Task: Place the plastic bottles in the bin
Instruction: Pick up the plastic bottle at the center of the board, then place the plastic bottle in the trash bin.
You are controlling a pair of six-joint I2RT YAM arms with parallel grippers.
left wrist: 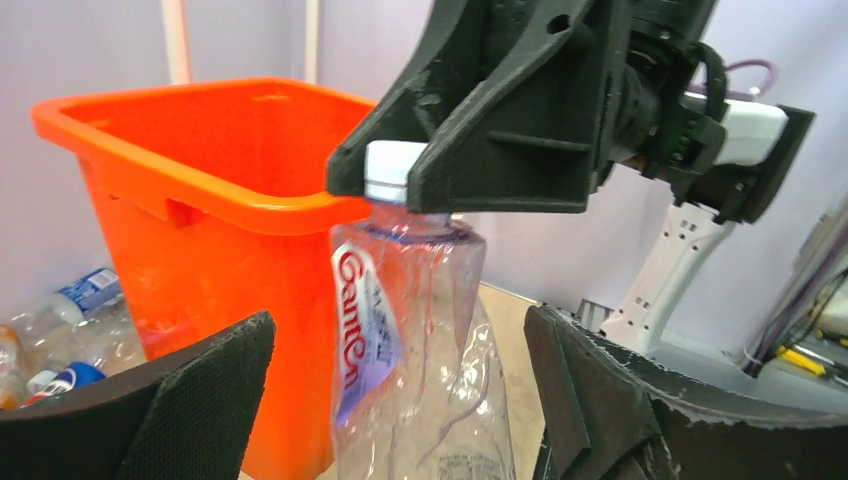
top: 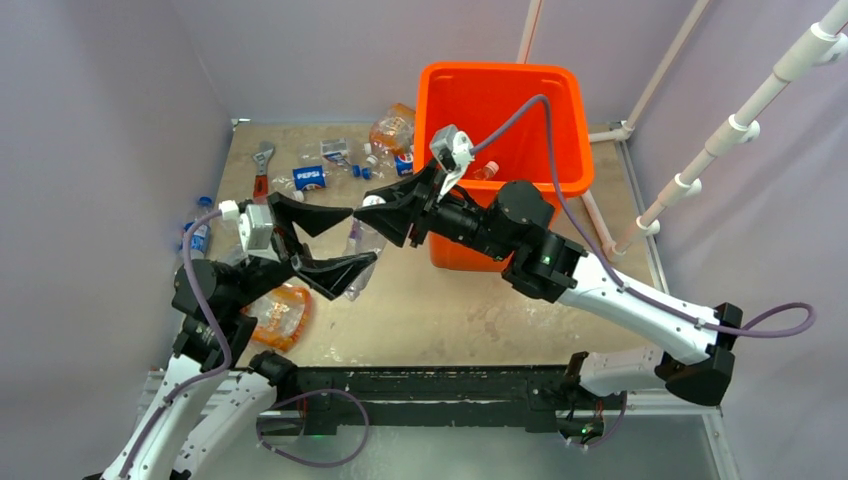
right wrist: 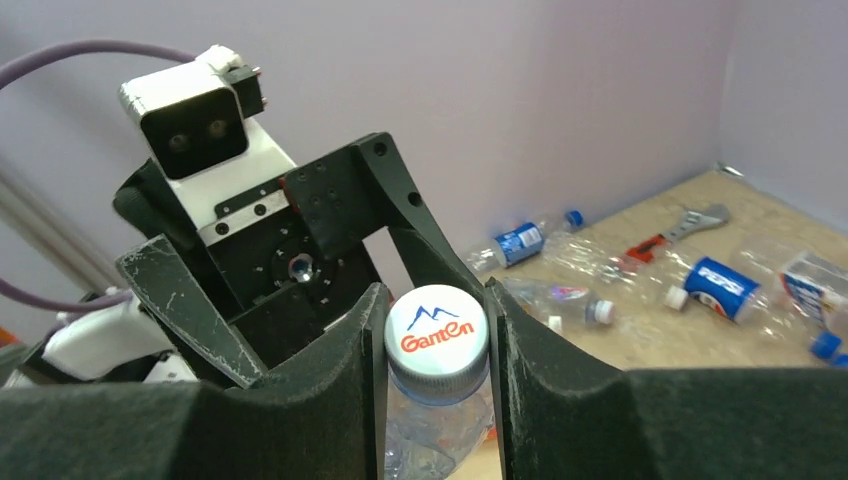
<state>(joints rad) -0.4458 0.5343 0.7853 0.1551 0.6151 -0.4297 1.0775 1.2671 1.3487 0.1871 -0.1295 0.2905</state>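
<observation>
Most of the job looks undone. Along the left and back of the bench (top: pixel 450 310), several plastic bottles lie loose: a crushed orange-labelled bottle (top: pixel 280 312) by the left arm's base, a Pepsi bottle (top: pixel 308 177) near the wrench (top: pixel 263 165), and more behind it.

The left arm reaches in low from the left. The left pincer (top: pixel 355 240) has its jaws wide apart on either side of the clear Ganten bottle (left wrist: pixel 420 340), gripping nothing.

That bottle hangs upright in the air, just beside the near left wall of the bin (top: pixel 500 70), not yet over it. The right pincer (right wrist: pixel 437 335) is clamped on its white cap. The right arm stretches leftward across the front of the bin, wrist level. Something red-capped shows inside the bin, perhaps one bottle.
</observation>
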